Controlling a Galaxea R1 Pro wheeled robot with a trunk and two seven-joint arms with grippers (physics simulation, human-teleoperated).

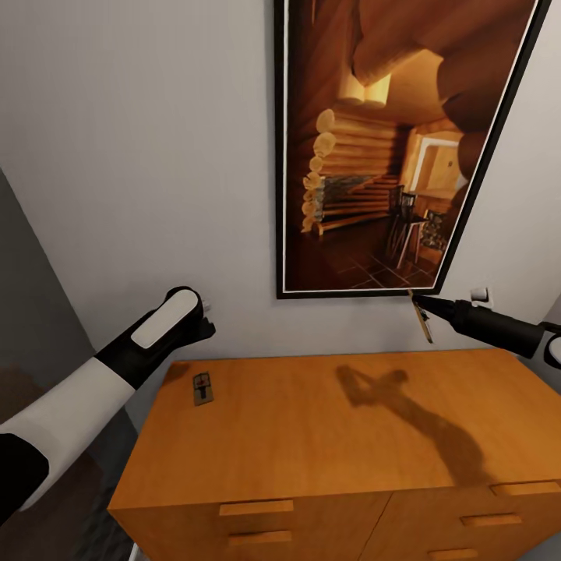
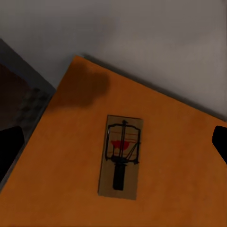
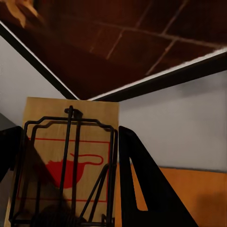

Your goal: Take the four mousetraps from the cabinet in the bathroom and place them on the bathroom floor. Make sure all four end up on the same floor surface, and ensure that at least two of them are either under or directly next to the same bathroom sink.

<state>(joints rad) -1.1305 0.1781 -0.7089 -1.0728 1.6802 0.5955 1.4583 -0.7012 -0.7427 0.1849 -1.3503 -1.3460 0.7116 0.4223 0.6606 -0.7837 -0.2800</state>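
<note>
A mousetrap is seen lying flat on the top of the cabinet, near its far left corner, just in from the left edge; in the left wrist view the same trap is shown from above, its dark wire frame and red mark facing up, with bare wood on all sides of it; the left pincer is held above that corner, apart from the trap, and how far it is opened cannot be told, only dark finger edges being seen at the sides of its wrist view; the right pincer is raised over the far edge of the cabinet, in front of the lower corner of a framed picture on the wall, and is closed on a second trap, held on edge and clear of the top; in the right wrist view this trap is seen clamped between the two dark fingers, wire side toward the camera.
</note>
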